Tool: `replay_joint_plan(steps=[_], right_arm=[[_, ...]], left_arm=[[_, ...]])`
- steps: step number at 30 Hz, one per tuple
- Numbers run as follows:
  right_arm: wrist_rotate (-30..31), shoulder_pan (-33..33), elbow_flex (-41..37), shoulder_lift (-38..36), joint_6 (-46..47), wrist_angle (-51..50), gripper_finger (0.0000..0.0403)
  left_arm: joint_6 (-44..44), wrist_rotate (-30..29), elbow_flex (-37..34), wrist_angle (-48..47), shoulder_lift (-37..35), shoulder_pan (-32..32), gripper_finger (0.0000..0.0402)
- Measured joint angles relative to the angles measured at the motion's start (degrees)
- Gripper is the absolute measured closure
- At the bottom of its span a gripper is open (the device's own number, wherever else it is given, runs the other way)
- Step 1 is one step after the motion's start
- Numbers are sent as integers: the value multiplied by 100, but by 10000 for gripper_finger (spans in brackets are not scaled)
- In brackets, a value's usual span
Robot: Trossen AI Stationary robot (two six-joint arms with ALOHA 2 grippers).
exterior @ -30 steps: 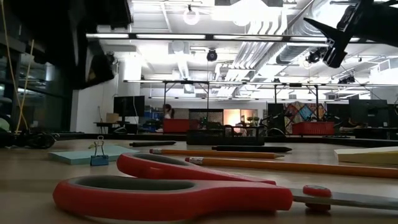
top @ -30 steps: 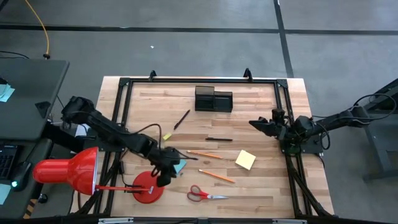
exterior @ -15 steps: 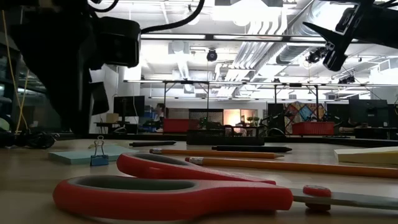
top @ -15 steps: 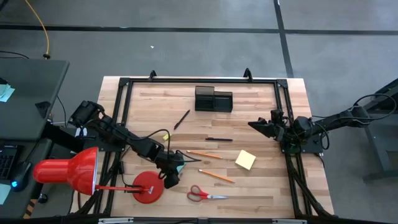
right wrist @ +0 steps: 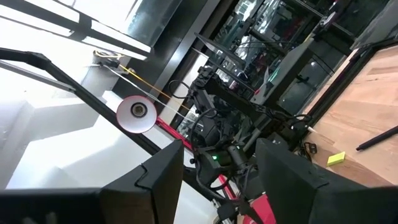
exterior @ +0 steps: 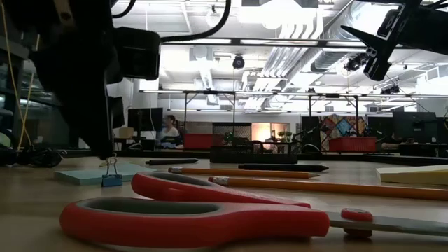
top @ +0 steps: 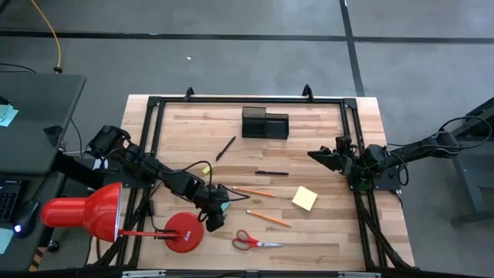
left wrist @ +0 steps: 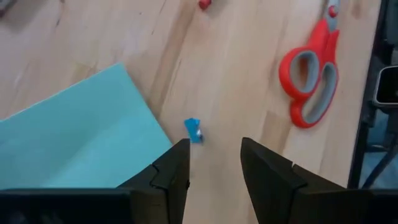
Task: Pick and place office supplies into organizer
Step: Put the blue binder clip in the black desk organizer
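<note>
Left gripper [left wrist: 211, 155]: your working pincer hangs low over the table's front-left part; its two dark fingers stand apart with nothing between them, just short of the small blue binder clip [left wrist: 194, 131] on the bare wood.
Blue sticky-note pad [left wrist: 74, 134]: you see it lying flat beside the left gripper, the clip just off its edge; in the low view the clip stands upright in front of the pad.
Scissors [top: 256, 242]: red-handled, flat near the front edge, about mid-width of the table, well apart from the organizer.
Lamp [top: 100, 214]: your big red desk lamp sits at the front-left corner, its round base just beside the left arm.
Pencils: one orange pencil [top: 269, 218] lies just behind the scissors, the other [top: 253, 191] a little farther back, both slanted.
Yellow sticky-note pad [top: 304, 198]: flat, right of the pencils, toward the right edge.
Pens: one black pen [top: 272, 173] lies across the table's middle; the other [top: 225, 147] lies slanted farther back and to the left.
Yellow block [top: 206, 169]: tiny, just left of centre, near the left arm.
Right gripper [top: 315, 154]: you have it waiting above the right edge, fingers apart, empty.
Organizer [top: 265, 123]: black box near the back edge, centred; whether anything is inside cannot be told.
</note>
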Motion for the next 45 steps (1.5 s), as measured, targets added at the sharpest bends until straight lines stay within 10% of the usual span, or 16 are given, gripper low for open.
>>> replay_joint_plan(steps=[23, 36, 45], right_arm=[[-90, 2, -2, 0, 3, -156, 210], [-108, 2, -3, 1, 44, -274, 210], [-107, 2, -4, 0, 39, -334, 210]], left_arm=[[-239, 47, 2, 380, 463, -3, 284], [-475, -43, 2, 492, 537, 2, 393], [-559, -22, 0, 1023, 537, 78, 396]])
